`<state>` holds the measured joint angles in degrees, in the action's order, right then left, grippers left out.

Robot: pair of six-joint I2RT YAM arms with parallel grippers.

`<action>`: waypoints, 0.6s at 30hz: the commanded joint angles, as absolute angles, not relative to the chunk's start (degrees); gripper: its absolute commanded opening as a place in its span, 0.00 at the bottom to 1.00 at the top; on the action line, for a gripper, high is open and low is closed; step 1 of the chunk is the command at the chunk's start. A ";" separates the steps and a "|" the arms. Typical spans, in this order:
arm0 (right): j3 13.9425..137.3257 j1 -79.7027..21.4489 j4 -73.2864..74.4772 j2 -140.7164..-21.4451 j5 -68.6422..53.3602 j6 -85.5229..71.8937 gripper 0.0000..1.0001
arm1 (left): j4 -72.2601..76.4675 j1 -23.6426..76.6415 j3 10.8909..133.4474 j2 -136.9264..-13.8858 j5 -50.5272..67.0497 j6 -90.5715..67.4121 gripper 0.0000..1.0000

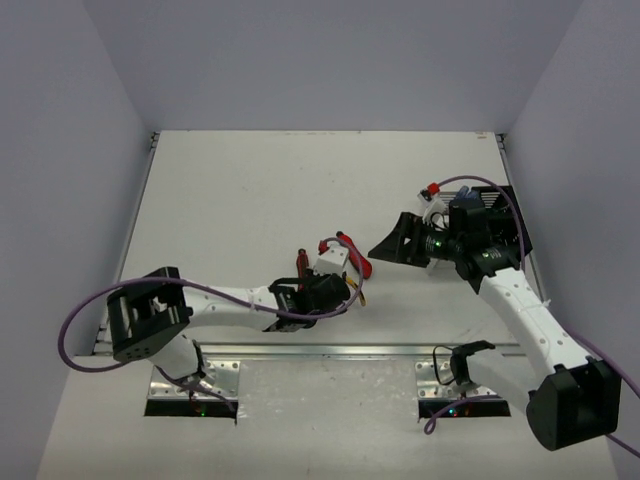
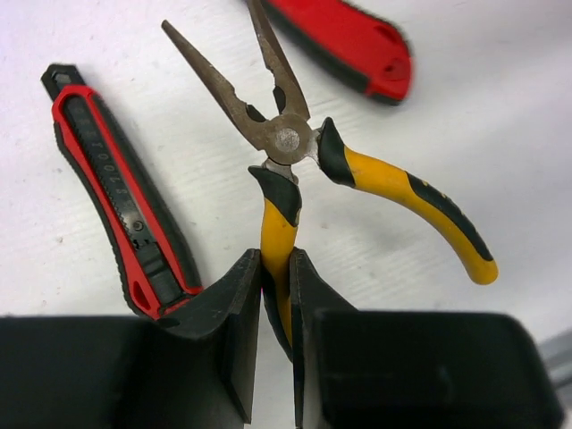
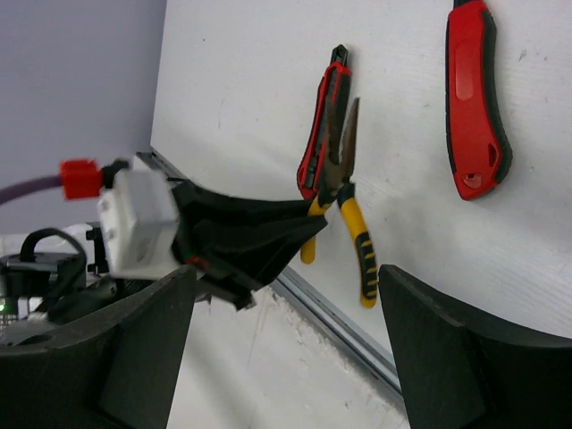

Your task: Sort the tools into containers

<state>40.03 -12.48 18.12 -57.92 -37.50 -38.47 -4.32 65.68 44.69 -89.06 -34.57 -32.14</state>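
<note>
Yellow-and-black pliers [image 2: 286, 138] lie with their handles spread, and my left gripper [image 2: 275, 268] is shut on one yellow handle. From the right wrist view the same pliers [image 3: 344, 192] stick out of the left gripper's black fingers [image 3: 250, 234]. One red-and-black cutter [image 2: 116, 197] lies just left of the pliers, and another [image 2: 349, 40] lies beyond them. My right gripper [image 3: 284, 273] hangs open and empty, facing the left gripper [image 1: 345, 292] from the right. A black container [image 1: 503, 200] shows partly behind the right arm. A white container is partly in view.
A metal rail [image 3: 340, 317] runs across the table, just below the pliers. Grey walls [image 1: 60, 150] close the table on three sides. The left arm's purple cable [image 1: 75, 325] loops out beside its base.
</note>
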 commanded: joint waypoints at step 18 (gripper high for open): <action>39.88 -26.47 -0.54 -64.42 -34.67 -45.54 0.53 | 36.14 71.19 29.60 -67.48 -25.98 -13.36 0.00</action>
